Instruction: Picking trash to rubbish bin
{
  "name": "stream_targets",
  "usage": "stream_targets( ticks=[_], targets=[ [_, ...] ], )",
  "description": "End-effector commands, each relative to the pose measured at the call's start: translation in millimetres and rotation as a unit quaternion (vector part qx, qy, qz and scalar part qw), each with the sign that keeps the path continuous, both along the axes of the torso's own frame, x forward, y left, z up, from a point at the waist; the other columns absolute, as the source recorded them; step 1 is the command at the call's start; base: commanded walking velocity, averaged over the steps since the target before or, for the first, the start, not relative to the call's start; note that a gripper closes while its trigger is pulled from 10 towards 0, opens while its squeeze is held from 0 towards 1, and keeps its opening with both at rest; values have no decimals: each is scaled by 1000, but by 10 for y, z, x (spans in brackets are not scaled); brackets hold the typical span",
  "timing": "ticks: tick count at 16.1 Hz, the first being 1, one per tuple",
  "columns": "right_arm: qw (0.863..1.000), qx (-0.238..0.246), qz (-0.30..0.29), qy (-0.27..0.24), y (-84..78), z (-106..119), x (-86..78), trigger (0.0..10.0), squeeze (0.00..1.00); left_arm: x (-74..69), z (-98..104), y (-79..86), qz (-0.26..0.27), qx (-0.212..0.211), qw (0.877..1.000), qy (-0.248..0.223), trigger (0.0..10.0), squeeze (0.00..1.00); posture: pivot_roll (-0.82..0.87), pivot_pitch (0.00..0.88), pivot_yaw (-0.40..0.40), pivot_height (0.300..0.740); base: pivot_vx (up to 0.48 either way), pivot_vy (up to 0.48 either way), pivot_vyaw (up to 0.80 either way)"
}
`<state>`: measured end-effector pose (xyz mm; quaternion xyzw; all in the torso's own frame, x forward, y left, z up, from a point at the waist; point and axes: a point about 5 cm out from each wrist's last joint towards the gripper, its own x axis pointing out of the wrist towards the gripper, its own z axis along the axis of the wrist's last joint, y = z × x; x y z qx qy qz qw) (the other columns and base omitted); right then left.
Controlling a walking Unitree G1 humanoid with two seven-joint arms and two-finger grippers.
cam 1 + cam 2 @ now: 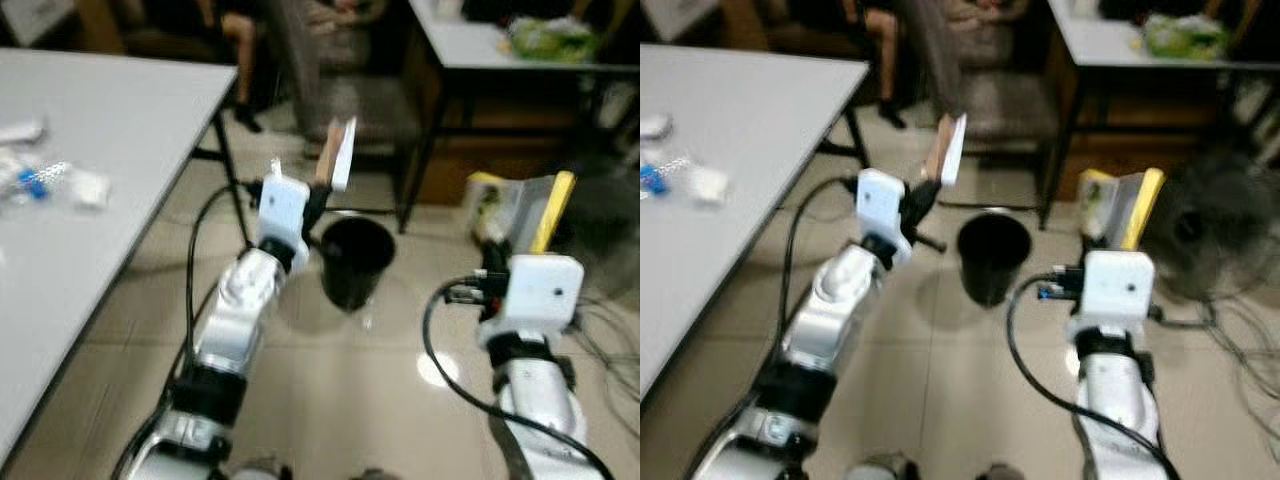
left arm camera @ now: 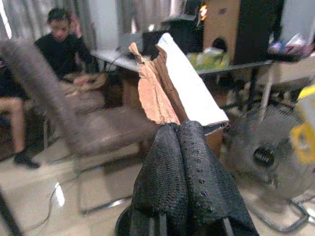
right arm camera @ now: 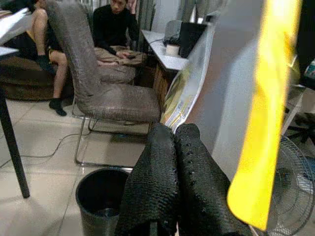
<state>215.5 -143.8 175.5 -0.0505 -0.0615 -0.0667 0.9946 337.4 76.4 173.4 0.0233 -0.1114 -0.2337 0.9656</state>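
Cardboard scrap [image 1: 338, 152], white-faced and torn: judged light, stiff, easily creased. Left gripper [image 2: 179, 129] pinches its lower edge, holding it well above the black bin's height, not over the bin. Right gripper [image 3: 174, 132] clamps a yellow-edged packet [image 1: 515, 205] beside the bin.

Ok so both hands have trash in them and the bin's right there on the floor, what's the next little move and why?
Probably ease the left hand a little forward and to its right, then let go. Its torn piece of cardboard sits near the black bin, well above the rim and away from it rather than clearly over the opening. The right hand, shut on the yellow and silver packet, is farther off and can follow.
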Motion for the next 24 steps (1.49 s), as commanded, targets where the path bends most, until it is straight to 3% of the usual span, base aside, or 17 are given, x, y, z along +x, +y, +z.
stream_targets(
  ticks=[1, 7, 24],
  targets=[
    [1000, -2, 1, -2, -4, 1, -20, 10000, 0, -18, -40, 0, -7, 2, 1000, 9, 10000, 0, 27, 121, 9, 740, 0, 0, -744],
    [1000, 0, 5, -7, 14, 4, -8, 10000, 0, -2, -29, -18, -16, 4, 1000, 13, 10000, 0, 31, 118, 14, 740, 0, 0, -92],
    [1000, 3, 15, -8, 54, -13, 18, 10000, 0, -18, -61, -42, -38, 13, 999, 17, 10000, 0, 35, 117, 23, 740, 466, 0, 0]
  ],
)
